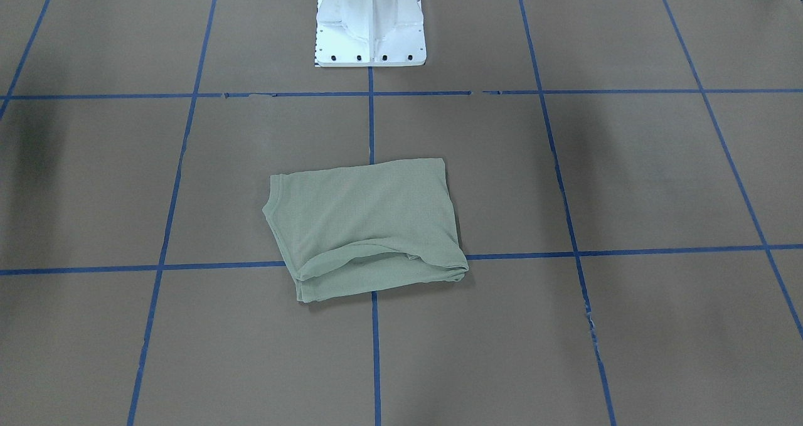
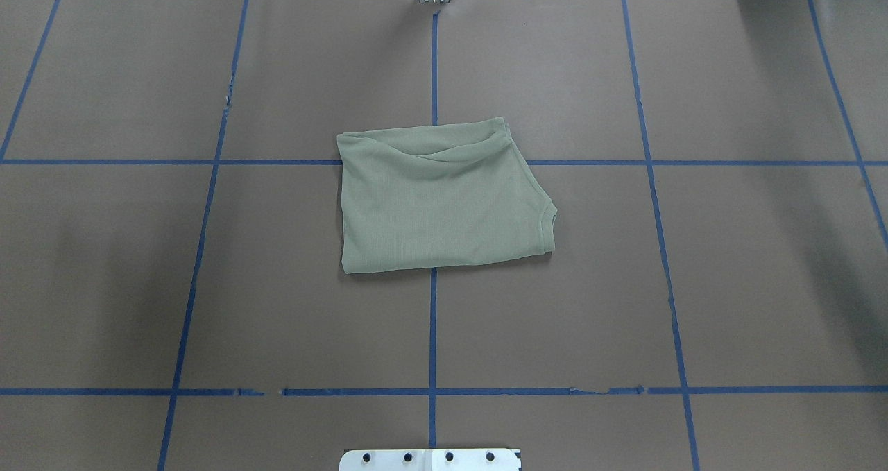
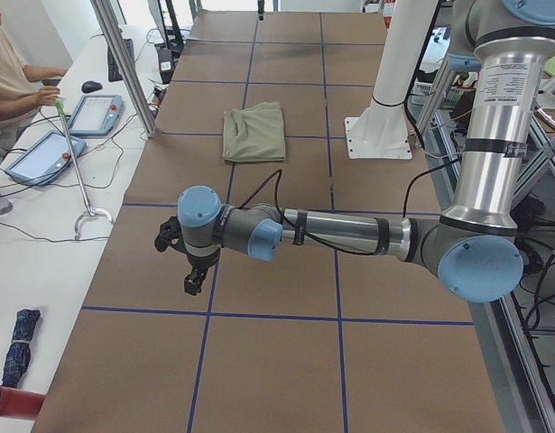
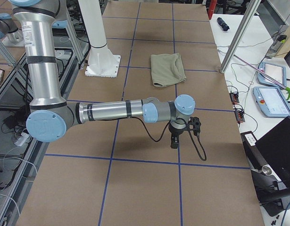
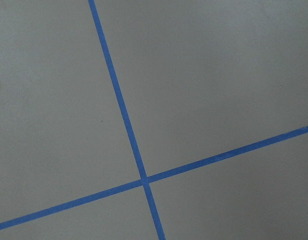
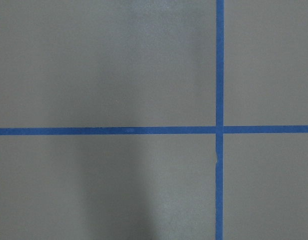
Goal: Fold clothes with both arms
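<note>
The sage-green shirt (image 2: 440, 197) lies folded into a compact rectangle at the middle of the table, also seen in the front-facing view (image 1: 364, 225) and both side views (image 3: 254, 132) (image 4: 167, 69). Nothing touches it. My left arm (image 3: 340, 233) stretches out low over the table's left end, its gripper (image 3: 194, 281) pointing down, far from the shirt. My right arm (image 4: 111, 111) mirrors it at the right end, gripper (image 4: 175, 141) pointing down. Both grippers show only in the side views, and both are wide open. The wrist views show only bare table and blue tape.
The brown table (image 2: 728, 249) carries a grid of blue tape lines (image 2: 433, 332). The white pedestal (image 1: 370, 24) stands at the robot's side of the table. A person (image 3: 11, 77) sits at a side desk with tablets (image 3: 95, 113). Metal posts (image 4: 239, 35) stand along the table's far edge.
</note>
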